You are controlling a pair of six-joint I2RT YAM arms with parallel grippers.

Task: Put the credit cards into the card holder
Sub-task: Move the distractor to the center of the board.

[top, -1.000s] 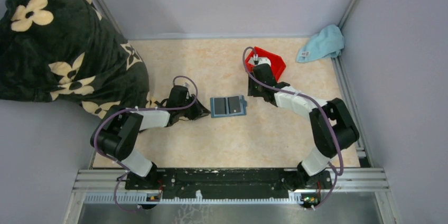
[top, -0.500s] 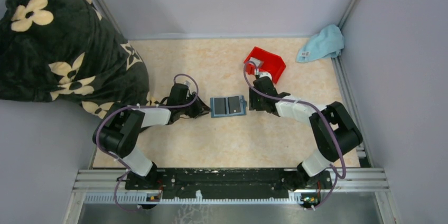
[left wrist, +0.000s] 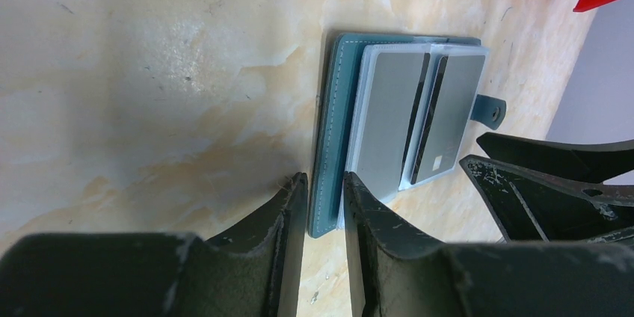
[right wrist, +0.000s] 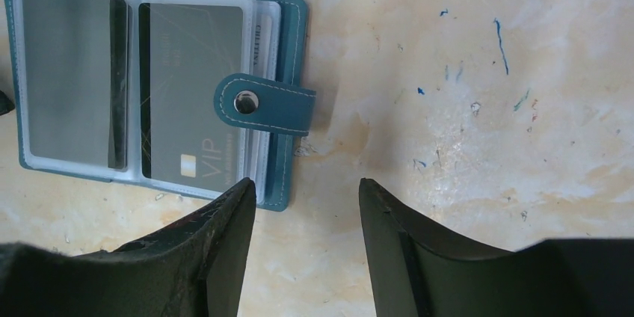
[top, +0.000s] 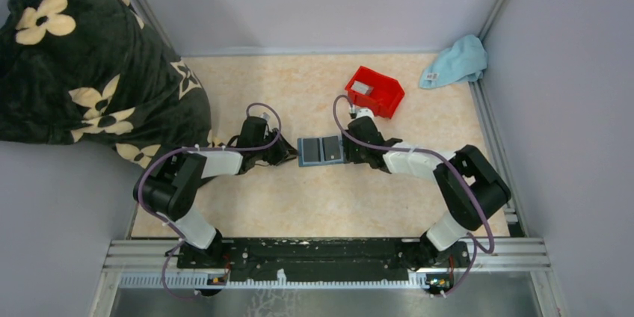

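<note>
Top view high, looking down; both wrist views close, sharing card holder (left wrist: 327,145).

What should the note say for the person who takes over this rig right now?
Left gripper: fingers straddle one cover edge of the card holder; I cannot tell if they press it.
Right gripper: open, empty, at the holder's snap-tab side.
Done: the holder lies open and flat, with two credit cards in its sleeves.
To do: one grey card lies in the red bin; probably fetch and insert it.
</note>
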